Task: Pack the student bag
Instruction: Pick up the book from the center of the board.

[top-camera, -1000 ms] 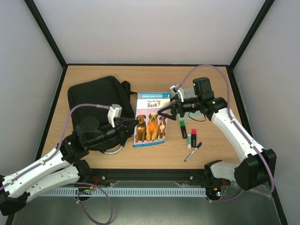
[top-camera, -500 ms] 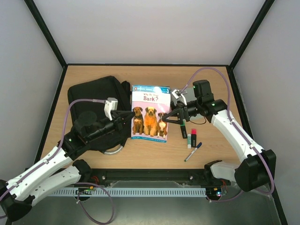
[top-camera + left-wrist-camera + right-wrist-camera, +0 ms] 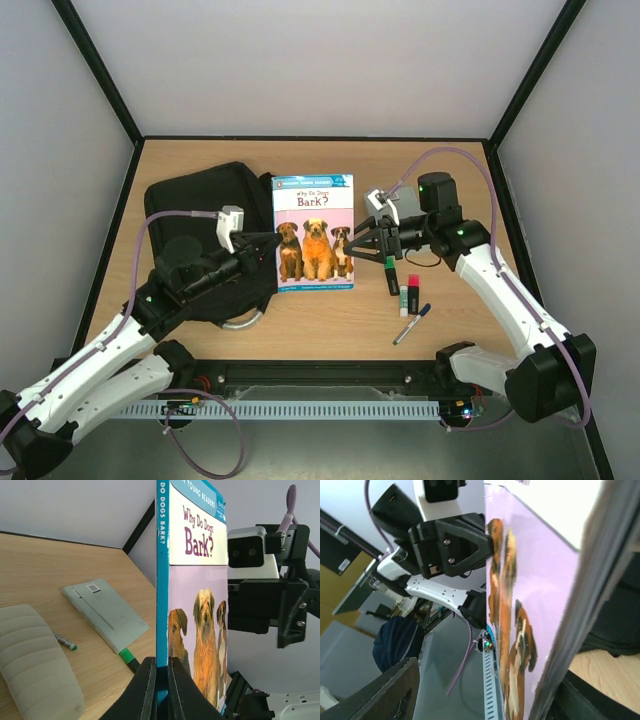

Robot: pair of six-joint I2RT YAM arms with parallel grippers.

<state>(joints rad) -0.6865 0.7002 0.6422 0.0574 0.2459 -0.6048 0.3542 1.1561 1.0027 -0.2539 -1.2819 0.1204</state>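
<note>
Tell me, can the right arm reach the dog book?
Probably yes. The right gripper is open right beside the dog book, at its free edge, nothing between them; the left gripper pinches only the opposite edge.

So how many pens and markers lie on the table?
4, all right of the purple dog book: a black marker with green cap, a white-green marker, a black marker with pink cap, a slim blue-capped pen in front of them. The book may hide more.
</note>
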